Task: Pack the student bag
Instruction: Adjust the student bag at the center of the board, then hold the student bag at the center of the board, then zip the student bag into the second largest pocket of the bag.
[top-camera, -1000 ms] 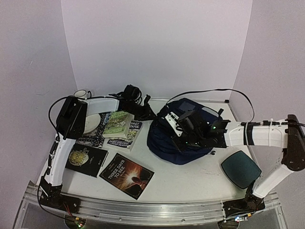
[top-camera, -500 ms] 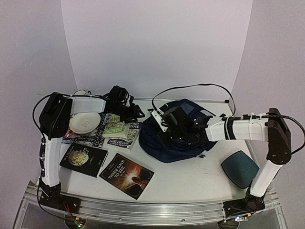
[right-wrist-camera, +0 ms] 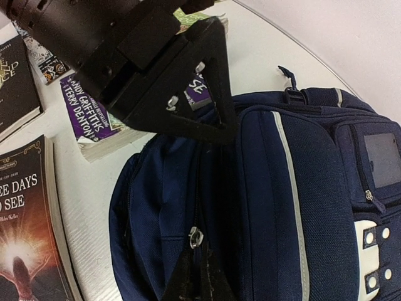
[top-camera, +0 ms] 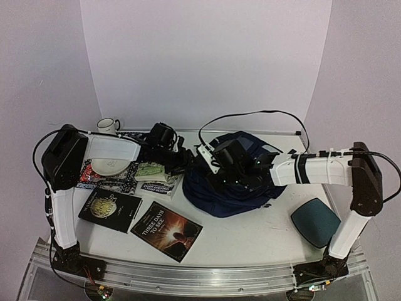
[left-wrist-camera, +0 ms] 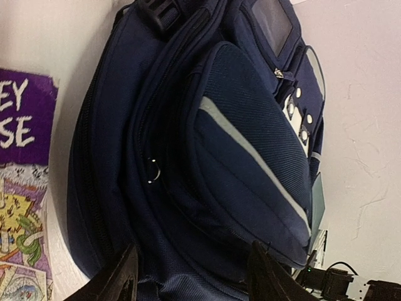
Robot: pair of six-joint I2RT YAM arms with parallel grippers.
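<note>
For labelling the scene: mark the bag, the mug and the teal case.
bag (top-camera: 227, 202), top view, near-side fabric.
mug (top-camera: 107, 126), top view, its body.
teal case (top-camera: 316, 222), top view, middle of its top.

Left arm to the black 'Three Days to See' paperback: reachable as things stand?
Probably yes. The black 'Three Days to See' paperback lies flat with nothing on it, and the left claw is open, by the navy fabric backpack.

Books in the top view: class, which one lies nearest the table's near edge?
The book titled Three Days to See, with the orange glow on its dark cover. The black gold-emblem book and the purple-covered book lie farther back.
</note>
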